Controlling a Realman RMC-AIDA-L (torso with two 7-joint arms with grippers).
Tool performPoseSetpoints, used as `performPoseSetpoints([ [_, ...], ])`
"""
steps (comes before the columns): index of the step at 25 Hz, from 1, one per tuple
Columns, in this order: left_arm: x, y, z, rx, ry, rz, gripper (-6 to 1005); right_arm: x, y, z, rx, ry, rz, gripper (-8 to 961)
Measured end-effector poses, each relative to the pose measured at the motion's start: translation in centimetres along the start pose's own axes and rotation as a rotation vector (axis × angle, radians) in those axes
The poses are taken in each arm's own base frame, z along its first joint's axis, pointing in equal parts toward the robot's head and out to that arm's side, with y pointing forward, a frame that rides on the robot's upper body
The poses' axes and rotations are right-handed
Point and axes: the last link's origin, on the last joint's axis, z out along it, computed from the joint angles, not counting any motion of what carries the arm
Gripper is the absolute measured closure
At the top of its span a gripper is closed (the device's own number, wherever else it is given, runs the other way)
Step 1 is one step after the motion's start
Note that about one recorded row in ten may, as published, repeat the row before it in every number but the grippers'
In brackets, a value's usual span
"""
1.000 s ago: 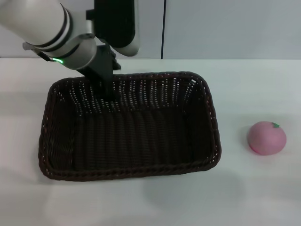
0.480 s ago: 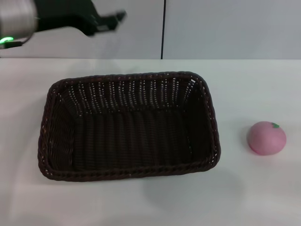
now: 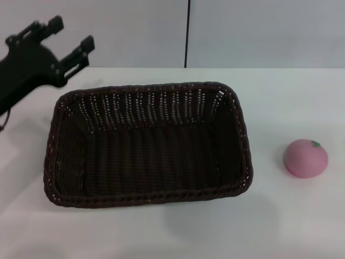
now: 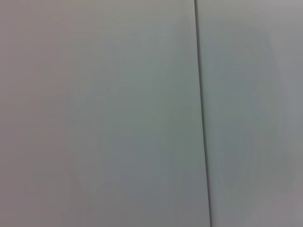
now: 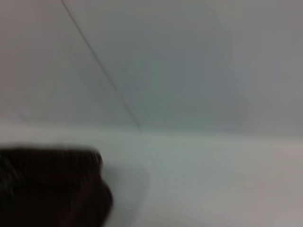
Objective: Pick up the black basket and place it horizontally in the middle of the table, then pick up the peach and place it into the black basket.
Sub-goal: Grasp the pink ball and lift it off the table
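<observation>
Sitting in the middle of the white desk (image 3: 161, 232) is one black basket (image 3: 145, 144). One peach (image 3: 305, 157) lies well apart on its right. Left gripper (image 3: 70, 36) hangs above, jaws wide, holding nothing.

No readable text, no labels, no brands, no numbers, no signs anywhere

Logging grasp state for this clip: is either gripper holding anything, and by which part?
Nothing is held. The left gripper hangs open and empty, clear of the black basket; the right gripper is out of view.
</observation>
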Motion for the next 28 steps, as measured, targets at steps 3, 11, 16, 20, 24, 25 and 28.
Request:
performPoseSetpoints([
  [3,-0.7,0.2,-0.6,0.007,0.011,-0.015,304,-0.9,0.2,3.1,-0.012,0.167,0.025,280],
  [11,-2.2,-0.2,-2.2,0.052,0.009,-0.090,304,-1.7,1.3,9.7,-0.057,0.316,0.028,295],
  [16,-2.3,-0.2,-2.3,0.055,0.010,-0.093,304,-1.0,1.6,12.8,-0.078,0.358,0.030,330],
  [20,-2.2,-0.4,-2.3,0.059,0.014,-0.090,304,-0.7,1.8,14.0,-0.081,0.401,0.026,357],
  [24,-2.1,-0.5,-2.3,0.062,0.017,-0.089,304,-0.6,1.7,13.8,-0.079,0.408,0.031,385],
  [25,-2.1,-0.5,-2.3,0.062,0.017,-0.089,304,-0.5,1.7,13.8,-0.079,0.409,0.033,392],
  [28,-2.2,-0.5,-2.3,0.063,0.016,-0.091,304,-0.4,1.6,13.6,-0.078,0.406,0.039,413],
])
